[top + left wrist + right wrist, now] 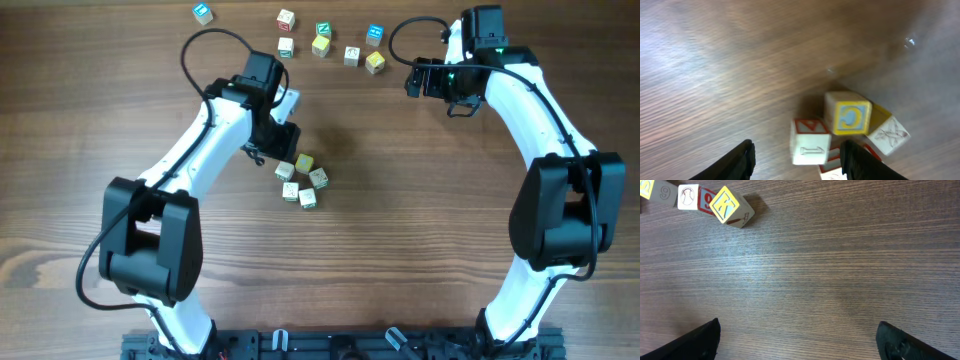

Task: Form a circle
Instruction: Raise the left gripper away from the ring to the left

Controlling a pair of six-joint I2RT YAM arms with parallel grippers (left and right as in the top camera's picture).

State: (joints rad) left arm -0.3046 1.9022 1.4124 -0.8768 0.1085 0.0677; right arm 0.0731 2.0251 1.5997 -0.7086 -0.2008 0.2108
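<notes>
A: Item one, arms?
B: Left arm (205, 140), right arm (535, 105): white curved links, bulky black joint housings.
A: Cabling?
B: One black cable loop (212, 32) at each wrist; small green light (496, 42) on the right.
A: End effectors?
B: Left end effector (797, 145), right end effector (797, 325): matte black fingers.
A: Mount?
B: Black base rail (330, 345).

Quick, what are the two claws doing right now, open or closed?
Left claw: open, at the circle, nothing held.
Right claw: wide open, empty.
</notes>
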